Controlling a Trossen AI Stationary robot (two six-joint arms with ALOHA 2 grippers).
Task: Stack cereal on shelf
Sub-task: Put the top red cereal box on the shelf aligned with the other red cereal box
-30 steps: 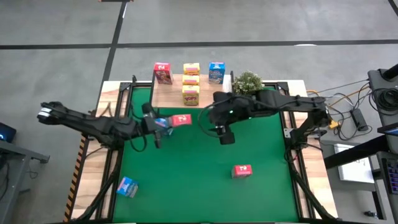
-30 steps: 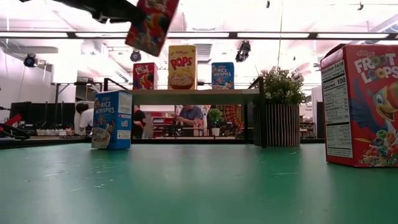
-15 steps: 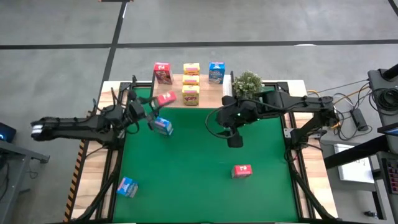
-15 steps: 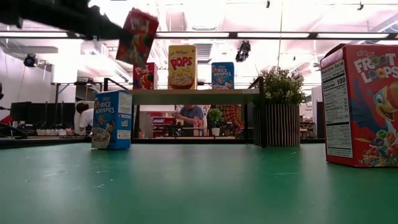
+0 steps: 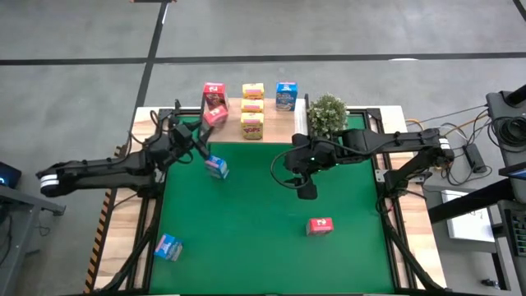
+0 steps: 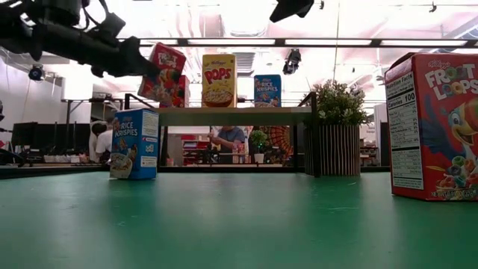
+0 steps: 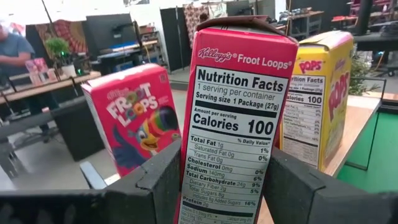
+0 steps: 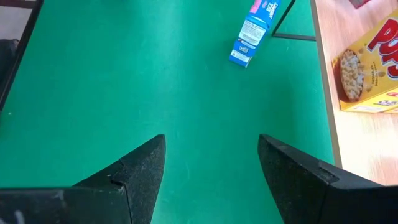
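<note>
At the shelf's (image 5: pixel 271 120) left end my left tool (image 5: pixel 205 125) grips a red box (image 5: pixel 215 115), holding it in the air just in front of another red box (image 5: pixel 214 93) that stands on the board. From the left wrist view the held box (image 7: pixel 236 124) sits clamped between my two fingers (image 7: pixel 152 186), its nutrition panel facing the camera, with the standing red box (image 7: pixel 134 118) behind on one side and a yellow box (image 7: pixel 314 99) on the other. From the low view the held box (image 6: pixel 160 71) is tilted and overlaps the red one on the shelf.

On the shelf there are also yellow boxes (image 5: pixel 252 107) in a line from back to front, and a blue box (image 5: pixel 285 95) toward the right end. A plant (image 5: pixel 326 111) stands at the shelf's right end.

My right tool (image 5: pixel 306 189) hangs over the middle of the green bench (image 5: pixel 246 238), fingers (image 8: pixel 134 171) spread and holding nothing.

Three boxes are on the bench: a blue one (image 5: pixel 216 167) near the left tool, another blue one (image 5: pixel 168 247) at the front left corner, and a red one (image 5: pixel 320 225) in front of the right tool. In the low view, people sit at desks in the room behind.
</note>
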